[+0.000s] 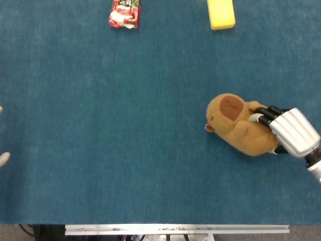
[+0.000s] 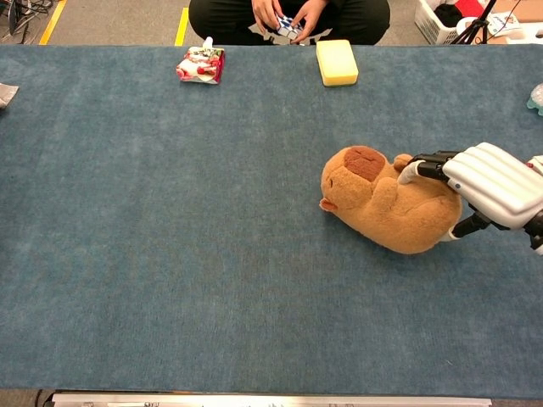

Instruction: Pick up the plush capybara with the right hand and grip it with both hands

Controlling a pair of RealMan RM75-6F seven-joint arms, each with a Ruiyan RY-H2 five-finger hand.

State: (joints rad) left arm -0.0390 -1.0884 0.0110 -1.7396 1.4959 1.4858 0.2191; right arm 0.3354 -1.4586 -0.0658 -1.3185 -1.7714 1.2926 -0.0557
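Gripping the tan plush capybara with my right robot hand; its brown-patched head points toward my left robot hand, whose state I cannot tell.

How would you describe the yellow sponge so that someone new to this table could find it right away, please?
Start at the blue table and look to its far edge, near the seated person. There lie a red snack packet and, to its right, the yellow sponge. It is the only plain yellow block, far beyond the plush capybara.
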